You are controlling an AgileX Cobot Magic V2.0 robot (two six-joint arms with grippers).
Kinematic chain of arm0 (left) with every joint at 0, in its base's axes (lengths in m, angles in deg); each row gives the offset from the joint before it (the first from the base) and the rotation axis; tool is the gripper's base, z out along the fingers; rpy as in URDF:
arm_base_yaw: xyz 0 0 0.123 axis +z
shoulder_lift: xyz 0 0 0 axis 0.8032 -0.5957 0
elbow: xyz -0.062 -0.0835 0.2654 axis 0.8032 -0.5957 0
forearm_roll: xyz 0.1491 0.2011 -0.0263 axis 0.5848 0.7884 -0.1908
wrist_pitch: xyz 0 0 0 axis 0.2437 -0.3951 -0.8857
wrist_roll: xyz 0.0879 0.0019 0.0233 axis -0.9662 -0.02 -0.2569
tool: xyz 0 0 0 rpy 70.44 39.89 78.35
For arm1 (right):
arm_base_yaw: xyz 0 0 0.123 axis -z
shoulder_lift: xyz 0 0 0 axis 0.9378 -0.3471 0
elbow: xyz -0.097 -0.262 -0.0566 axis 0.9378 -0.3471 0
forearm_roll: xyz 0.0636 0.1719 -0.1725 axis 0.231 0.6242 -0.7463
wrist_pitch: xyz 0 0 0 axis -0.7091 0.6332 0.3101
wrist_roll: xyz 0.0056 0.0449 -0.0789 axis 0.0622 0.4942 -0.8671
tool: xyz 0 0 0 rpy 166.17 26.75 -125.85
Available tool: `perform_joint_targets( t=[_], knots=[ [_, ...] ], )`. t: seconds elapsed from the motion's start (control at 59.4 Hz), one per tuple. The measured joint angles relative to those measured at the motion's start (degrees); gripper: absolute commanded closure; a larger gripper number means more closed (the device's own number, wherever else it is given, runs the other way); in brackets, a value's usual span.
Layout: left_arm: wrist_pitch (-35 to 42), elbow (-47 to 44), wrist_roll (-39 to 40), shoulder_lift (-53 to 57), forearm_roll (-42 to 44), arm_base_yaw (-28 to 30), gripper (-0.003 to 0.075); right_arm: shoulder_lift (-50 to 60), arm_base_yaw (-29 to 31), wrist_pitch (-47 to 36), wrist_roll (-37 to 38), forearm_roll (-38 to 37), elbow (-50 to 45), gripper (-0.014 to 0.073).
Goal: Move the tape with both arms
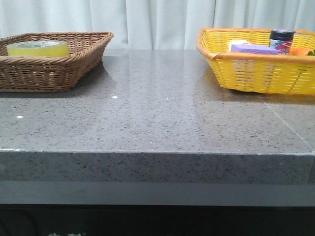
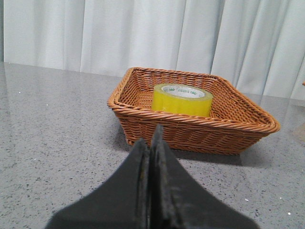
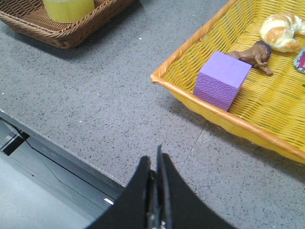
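Observation:
The yellow tape roll lies flat in the brown wicker basket at the back left of the table. It also shows in the left wrist view and, partly cut off, in the right wrist view. My left gripper is shut and empty, short of the basket's near wall. My right gripper is shut and empty, over the table's front edge, away from the tape. Neither arm shows in the front view.
A yellow basket stands at the back right with a purple sponge block, a croissant, a brown toy animal and a jar in it. The grey stone table lies between the baskets.

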Motion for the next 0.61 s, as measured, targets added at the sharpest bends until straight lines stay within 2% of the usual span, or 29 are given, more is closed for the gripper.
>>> perform_joint_targets(
  t=[0.32, 0.421, 0.606],
  knots=[
    [0.09, 0.0, 0.0, 0.0, 0.0, 0.0, 0.0741, 3.0, 0.84, -1.63, 0.0, 0.02, -2.93, 0.0662],
    [0.09, 0.0, 0.0, 0.0, 0.0, 0.0, 0.0741, 6.63, 3.76, -5.82, 0.0, 0.02, -8.05, 0.0662],
    [0.09, 0.0, 0.0, 0.0, 0.0, 0.0, 0.0741, 16.85, 12.65, -19.54, 0.0, 0.02, -21.55, 0.0662]
  ],
)
